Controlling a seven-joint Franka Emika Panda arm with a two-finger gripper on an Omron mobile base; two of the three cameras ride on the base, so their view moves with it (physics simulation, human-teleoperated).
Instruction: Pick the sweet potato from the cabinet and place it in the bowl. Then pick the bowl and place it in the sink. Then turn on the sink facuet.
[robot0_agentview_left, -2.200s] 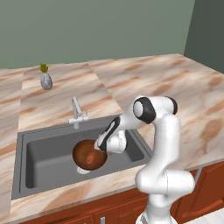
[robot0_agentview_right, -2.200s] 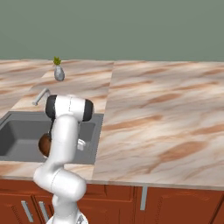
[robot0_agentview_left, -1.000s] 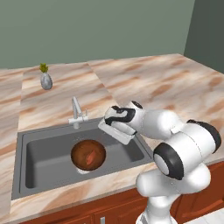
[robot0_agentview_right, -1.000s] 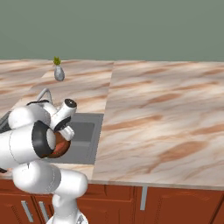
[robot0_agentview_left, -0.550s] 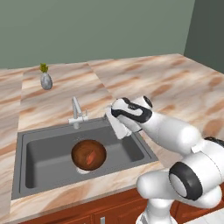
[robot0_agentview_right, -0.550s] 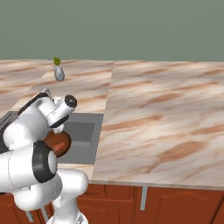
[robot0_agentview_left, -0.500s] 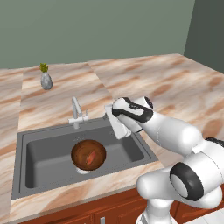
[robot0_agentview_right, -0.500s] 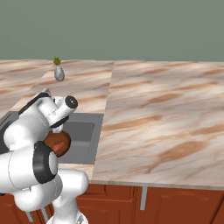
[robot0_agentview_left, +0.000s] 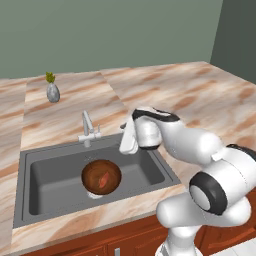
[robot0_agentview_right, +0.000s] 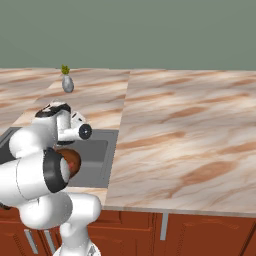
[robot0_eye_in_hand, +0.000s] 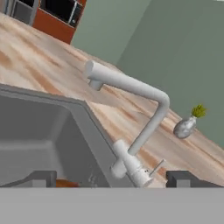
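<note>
Illumination is even and diffuse in all 3 views — no single light source can be identified. The rendered countertop reads bright with no hot spots; the green wall is flat and uniformly lit. Shading is soft: the sink basin walls are darker than its rim, and a faint shadow lies under the bowl. The white arm shows gentle gradients, no hard glare. The sink facuet carries a mild highlight along its spout. Resolution is low — edges appear soft and slightly blocky, most noticeably in the hand view, which is tilted. No lens distortion is visible at the borders.
</note>
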